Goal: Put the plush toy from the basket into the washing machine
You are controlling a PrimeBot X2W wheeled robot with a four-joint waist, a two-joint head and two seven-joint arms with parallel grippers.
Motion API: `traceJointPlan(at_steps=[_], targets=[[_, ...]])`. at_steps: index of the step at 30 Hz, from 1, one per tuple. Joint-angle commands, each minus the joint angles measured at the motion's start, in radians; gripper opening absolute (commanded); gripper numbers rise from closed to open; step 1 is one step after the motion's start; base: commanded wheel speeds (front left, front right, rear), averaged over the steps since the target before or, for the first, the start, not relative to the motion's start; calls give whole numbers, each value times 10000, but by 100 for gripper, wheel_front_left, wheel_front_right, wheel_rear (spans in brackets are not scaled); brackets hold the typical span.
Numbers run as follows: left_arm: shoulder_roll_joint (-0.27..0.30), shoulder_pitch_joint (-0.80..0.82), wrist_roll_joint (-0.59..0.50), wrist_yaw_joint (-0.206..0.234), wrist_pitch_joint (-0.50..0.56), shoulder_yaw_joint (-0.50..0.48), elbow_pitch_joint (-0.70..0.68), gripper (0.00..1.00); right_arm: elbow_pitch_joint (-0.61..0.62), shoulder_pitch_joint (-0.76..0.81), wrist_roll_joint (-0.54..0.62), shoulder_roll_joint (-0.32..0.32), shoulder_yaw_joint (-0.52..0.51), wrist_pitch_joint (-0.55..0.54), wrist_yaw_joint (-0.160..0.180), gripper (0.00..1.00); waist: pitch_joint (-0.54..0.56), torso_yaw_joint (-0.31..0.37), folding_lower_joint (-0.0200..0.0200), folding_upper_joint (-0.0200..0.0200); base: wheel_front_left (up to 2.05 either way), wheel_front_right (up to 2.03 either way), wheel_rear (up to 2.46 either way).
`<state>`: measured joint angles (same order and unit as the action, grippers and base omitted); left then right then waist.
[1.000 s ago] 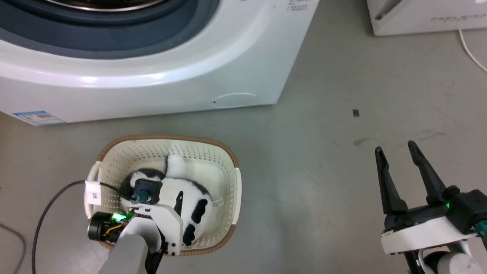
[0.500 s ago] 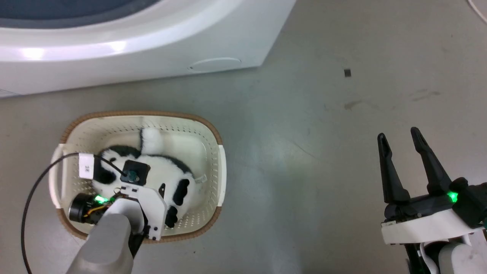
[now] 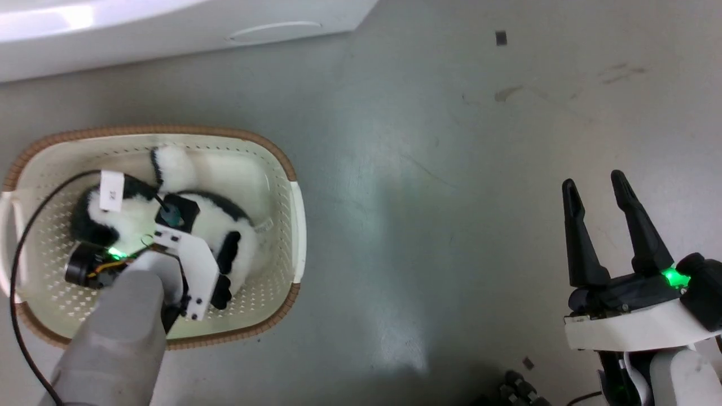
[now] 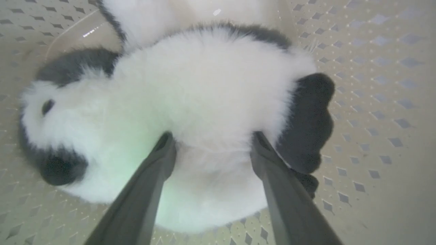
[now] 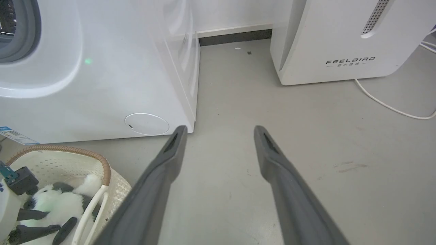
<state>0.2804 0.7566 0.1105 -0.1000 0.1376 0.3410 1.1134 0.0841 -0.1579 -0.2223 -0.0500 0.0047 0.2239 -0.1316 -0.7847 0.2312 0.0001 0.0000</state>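
Note:
The plush toy (image 4: 211,98), fluffy white with black patches, lies on its side in the cream basket (image 3: 169,131) on the floor. My left gripper (image 4: 213,141) reaches down into the basket and stands open, its two fingertips (image 4: 165,146) pressed into the fur on the middle of the toy's body. The left wrist (image 3: 189,265) covers part of the toy (image 3: 211,221) in the head view. My right gripper (image 3: 593,179) hangs open over bare floor at the right, holding nothing. The washing machine (image 3: 169,22) stands just beyond the basket; its grey gasket (image 5: 13,30) shows in the right wrist view.
A white FEELBIRD appliance (image 5: 340,41) stands to the right of the washer, with a white cable (image 5: 385,105) trailing on the floor. A black cable (image 3: 17,254) loops from my left wrist across the basket's left end. Grey floor lies between basket and right gripper.
The head camera has tilted down, so washer and basket slid up and left in the picture. My left gripper has sunk lower onto the toy. The right gripper stays open.

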Motion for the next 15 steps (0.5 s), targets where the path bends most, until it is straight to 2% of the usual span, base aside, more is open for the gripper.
traceJointPlan(at_steps=[1,13,14,15], targets=[[205,296,70,-19,94,114,381,100,78,-234,-158,-2,23,110,8,100,-342,171,-1,0,0,0,0],[506,1218,335,-12,177,618,1632,100,99,-531,-530,-2,131,360,9,100,-1444,527,-1,0,0,0,0],[499,1260,389,-32,172,641,1730,0,86,-555,-541,-2,138,379,9,100,-1491,541,-1,0,0,0,0],[468,1229,450,-55,107,622,1731,0,65,-564,-532,-2,141,379,9,100,-1455,534,-1,0,0,0,0]])
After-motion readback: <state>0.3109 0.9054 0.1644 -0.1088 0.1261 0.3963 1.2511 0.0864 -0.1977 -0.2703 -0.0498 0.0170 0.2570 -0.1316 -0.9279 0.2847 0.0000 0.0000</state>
